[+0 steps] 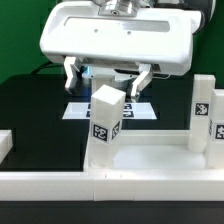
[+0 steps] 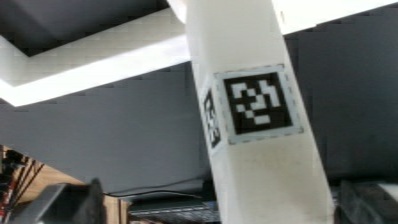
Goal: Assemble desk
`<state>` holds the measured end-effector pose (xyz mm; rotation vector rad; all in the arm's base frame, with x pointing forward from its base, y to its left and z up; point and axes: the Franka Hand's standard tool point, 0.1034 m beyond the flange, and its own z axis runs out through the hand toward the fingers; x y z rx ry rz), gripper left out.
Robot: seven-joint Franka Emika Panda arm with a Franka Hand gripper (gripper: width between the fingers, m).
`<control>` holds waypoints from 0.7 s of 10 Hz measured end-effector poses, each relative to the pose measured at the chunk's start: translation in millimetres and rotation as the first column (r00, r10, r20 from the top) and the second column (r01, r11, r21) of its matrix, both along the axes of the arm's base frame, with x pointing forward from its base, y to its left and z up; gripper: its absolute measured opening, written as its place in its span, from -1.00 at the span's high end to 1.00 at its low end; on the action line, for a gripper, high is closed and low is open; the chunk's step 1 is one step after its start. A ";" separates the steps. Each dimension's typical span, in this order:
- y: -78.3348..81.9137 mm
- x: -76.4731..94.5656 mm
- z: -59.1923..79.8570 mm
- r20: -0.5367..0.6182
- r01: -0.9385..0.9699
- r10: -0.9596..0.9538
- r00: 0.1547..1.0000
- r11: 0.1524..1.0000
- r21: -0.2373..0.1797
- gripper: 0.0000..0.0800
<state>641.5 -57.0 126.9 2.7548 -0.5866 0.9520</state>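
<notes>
The desk top [image 1: 150, 150] is a white rimmed tray lying at the front of the exterior view. One white leg [image 1: 105, 122] with a black-and-white tag stands upright at the tray's near left corner. My gripper [image 1: 106, 80] hangs directly over this leg, open, with its fingers [image 1: 72, 76] spread to either side of the leg's top. In the wrist view the leg [image 2: 258, 110] runs the whole length of the picture between the dark fingertips [image 2: 68, 205]. There is a wide gap on one side, so the leg is not clamped. My gripper [image 2: 222, 205] holds nothing.
Two more tagged white legs [image 1: 203, 108] [image 1: 216, 128] stand at the exterior view's right by the tray. The marker board [image 1: 85, 106] lies behind on the black table. A white rail [image 1: 50, 182] runs along the front, and a white block [image 1: 5, 145] sits at the left edge.
</notes>
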 end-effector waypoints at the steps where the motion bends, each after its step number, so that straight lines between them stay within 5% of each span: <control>1: 0.0 0.0 0.0 0.000 -0.001 0.001 1.000 1.000 -0.001 -0.62; 4: 21.2 0.4 24.7 -0.006 -0.008 0.009 1.000 0.998 0.060 -0.62; 7: 17.6 14.3 44.5 -0.040 -0.005 0.009 0.999 0.995 0.100 -0.62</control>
